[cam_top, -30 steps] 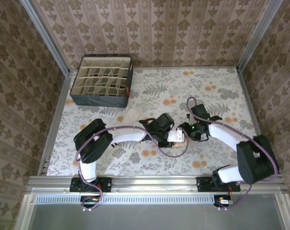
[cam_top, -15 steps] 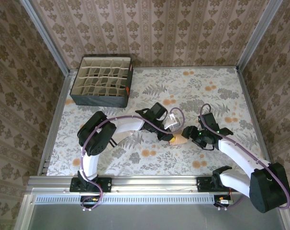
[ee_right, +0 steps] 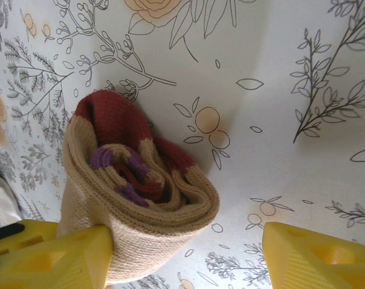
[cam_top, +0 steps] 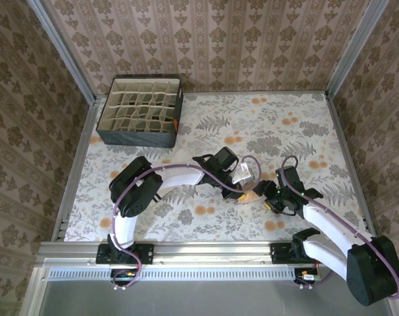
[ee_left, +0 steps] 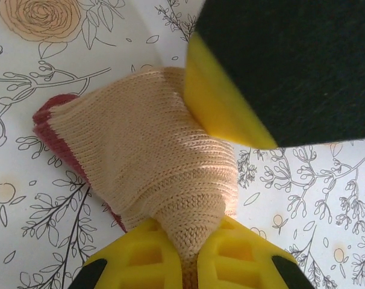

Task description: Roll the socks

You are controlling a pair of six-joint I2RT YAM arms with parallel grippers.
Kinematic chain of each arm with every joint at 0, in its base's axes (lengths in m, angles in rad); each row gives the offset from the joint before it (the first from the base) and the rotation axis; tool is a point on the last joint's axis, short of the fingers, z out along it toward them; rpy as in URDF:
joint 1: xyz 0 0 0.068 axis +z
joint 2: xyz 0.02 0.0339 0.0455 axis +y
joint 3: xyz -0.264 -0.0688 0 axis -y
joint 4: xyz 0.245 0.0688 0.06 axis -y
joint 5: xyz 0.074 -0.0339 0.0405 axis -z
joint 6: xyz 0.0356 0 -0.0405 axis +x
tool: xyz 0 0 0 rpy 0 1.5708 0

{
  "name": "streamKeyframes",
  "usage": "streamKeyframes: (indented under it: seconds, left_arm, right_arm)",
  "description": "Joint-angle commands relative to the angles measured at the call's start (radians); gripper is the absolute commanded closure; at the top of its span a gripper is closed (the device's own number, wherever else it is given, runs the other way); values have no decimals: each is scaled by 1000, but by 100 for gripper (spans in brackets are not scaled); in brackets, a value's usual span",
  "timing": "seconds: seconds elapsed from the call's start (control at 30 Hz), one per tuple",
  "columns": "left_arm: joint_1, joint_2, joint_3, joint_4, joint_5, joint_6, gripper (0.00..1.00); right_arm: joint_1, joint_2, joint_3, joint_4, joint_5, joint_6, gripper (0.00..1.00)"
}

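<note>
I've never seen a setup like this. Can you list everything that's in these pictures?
tan sock: one, tan with maroon and purple, rolled up on the table between the two tools.
cream sock: one, cream, partly hidden behind the left arm.
divider box: one, dark with cream cells, far left corner of the table.
table: one, white floral cloth.
walls: brownish patterned wallpaper, three sides.
left tool: one, yellow fingers shut on the tan sock.
right tool: one, yellow fingers open, one finger against the roll.
</note>
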Motion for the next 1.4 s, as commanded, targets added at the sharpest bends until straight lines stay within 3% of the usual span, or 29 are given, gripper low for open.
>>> streamKeyframes:
  seconds: [0.0, 0.3, 0.53, 0.7, 1.37]
  left_arm:
    - [-45, 38, 4, -87, -62, 49, 100]
    - [-96, 47, 13, -112, -131, 97, 100]
    - [-85, 48, 4, -92, -148, 56, 100]
    - [-84, 39, -9, -71, -148, 57, 100]
    - [-84, 73, 34, -129, -51, 129, 100]
  right_arm:
    - [8, 0, -27, 66, -31, 71, 32]
    - [8, 2, -48, 118, -48, 134, 30]
    - [7, -189, -54, -34, 39, 186, 33]
    - [6, -272, -112, -12, 46, 257, 32]
    - [10, -32, -96, 214, 0, 261, 28]
